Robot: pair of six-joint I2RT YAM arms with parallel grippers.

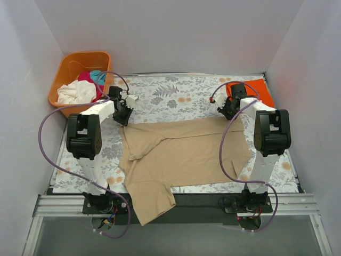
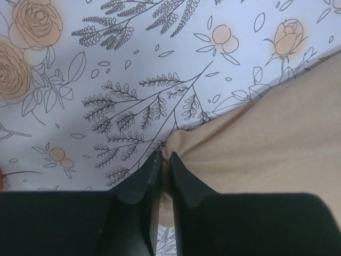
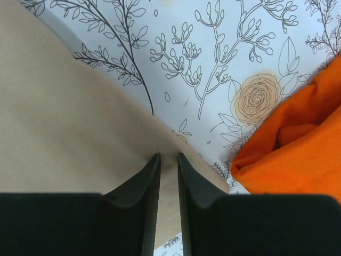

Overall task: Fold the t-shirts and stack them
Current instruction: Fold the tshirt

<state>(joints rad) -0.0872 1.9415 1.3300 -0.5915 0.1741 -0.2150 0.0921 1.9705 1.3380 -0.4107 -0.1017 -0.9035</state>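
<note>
A large tan-beige t-shirt [image 1: 181, 152] lies spread on the flowered table cover, its lower part hanging over the near edge. My left gripper [image 1: 123, 114] is closing on the shirt's far left corner [image 2: 184, 141]; its gripper point in the wrist view [image 2: 165, 158] sits on cloth. My right gripper [image 1: 230, 111] is shut on the shirt's far right edge [image 3: 106, 122], with cloth between the jaws [image 3: 168, 159]. A folded bright orange t-shirt [image 1: 254, 89] lies at the far right, also in the right wrist view [image 3: 298, 154]. White [image 1: 74, 93], magenta [image 1: 85, 76] and teal [image 1: 98, 76] shirts lie in the basket.
An orange plastic basket [image 1: 69, 66] stands at the far left corner. The flowered cover [image 1: 176, 96] spans the table between white walls. Purple cables loop off both arms.
</note>
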